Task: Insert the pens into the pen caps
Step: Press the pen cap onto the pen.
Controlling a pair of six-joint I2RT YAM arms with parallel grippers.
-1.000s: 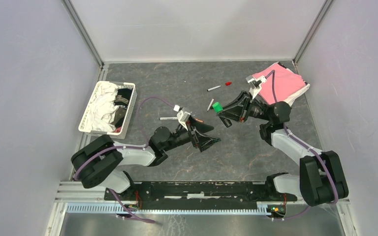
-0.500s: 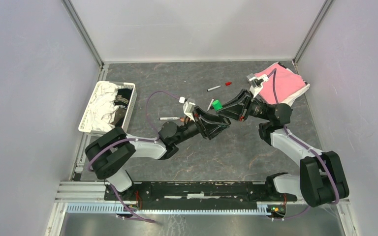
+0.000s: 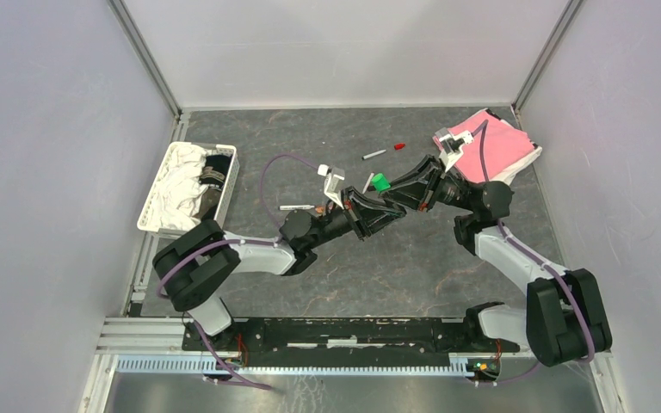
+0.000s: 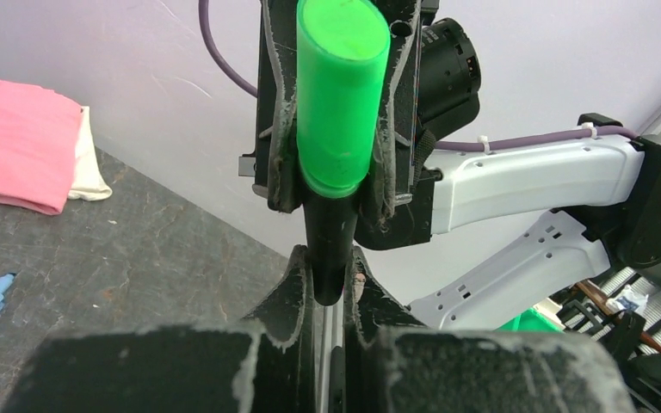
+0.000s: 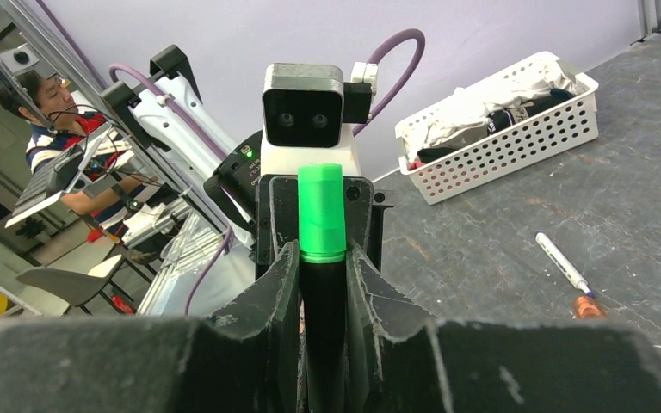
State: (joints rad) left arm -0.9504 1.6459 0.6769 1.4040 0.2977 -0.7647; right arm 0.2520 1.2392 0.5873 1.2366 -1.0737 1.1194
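Clamping green-capped marker: left gripper and right gripper.

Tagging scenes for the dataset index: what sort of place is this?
Most likely a robotics lab test cell: a dark tabletop boxed in by plain white panels on aluminium framing, and a person among cables and equipment beyond it in the right wrist view.
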